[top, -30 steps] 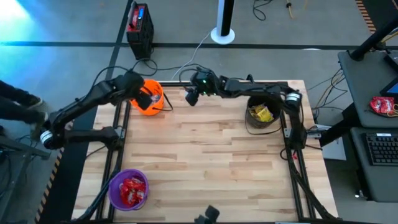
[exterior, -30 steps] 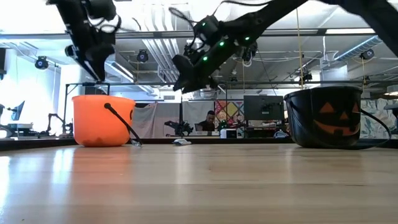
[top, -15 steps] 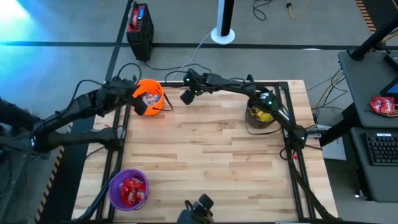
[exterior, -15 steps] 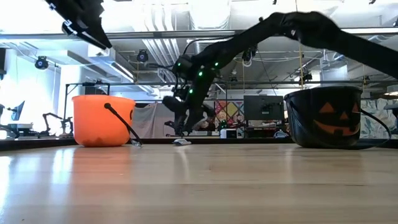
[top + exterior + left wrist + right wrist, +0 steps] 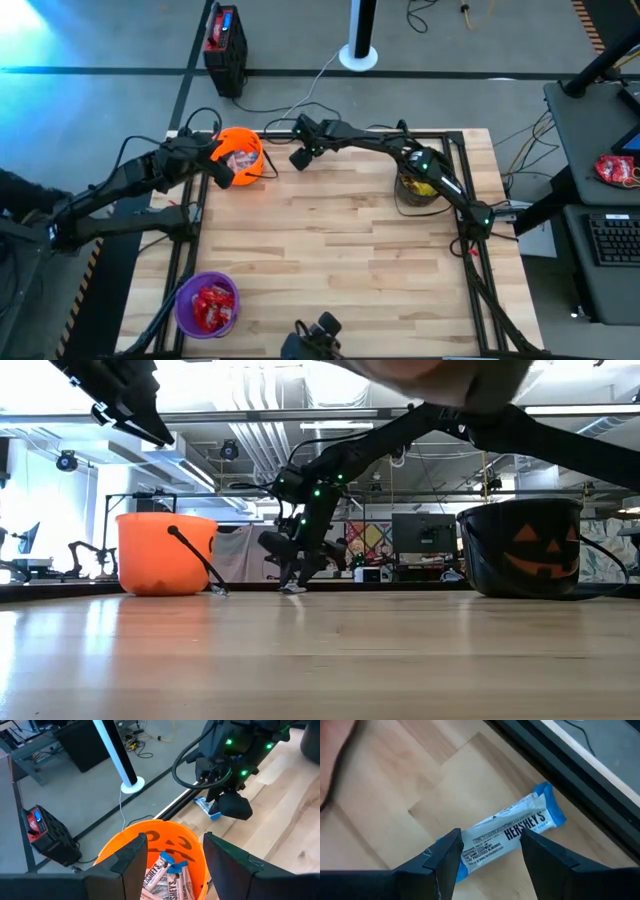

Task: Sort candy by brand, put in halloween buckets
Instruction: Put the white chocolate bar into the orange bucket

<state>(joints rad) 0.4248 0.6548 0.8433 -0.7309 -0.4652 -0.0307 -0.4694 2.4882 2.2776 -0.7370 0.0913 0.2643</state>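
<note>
A blue-and-white candy (image 5: 507, 832) lies flat on the table by its far edge. My right gripper (image 5: 487, 852) is open and tipped down over it, one finger on either side of its middle, just above the wood (image 5: 292, 575). My left gripper (image 5: 172, 855) hangs open above the near left rim of the orange bucket (image 5: 240, 155), which holds blue-and-white candies (image 5: 162, 875). The black bucket (image 5: 420, 185) at the right holds yellow candies. The purple bucket (image 5: 207, 303) at the near left holds red ones.
A dark frame rail (image 5: 580, 775) runs along the table's far edge just behind the candy. The orange bucket's handle (image 5: 195, 560) hangs down to the table. A dark object reaches in at the near edge. The wood between the buckets is bare (image 5: 330, 250).
My right gripper has come down toward the far edge and tipped steeply onto the blue-and-white candy, its fingers still apart. My left gripper has risen a little at the orange bucket's rim and tipped up toward level.
</note>
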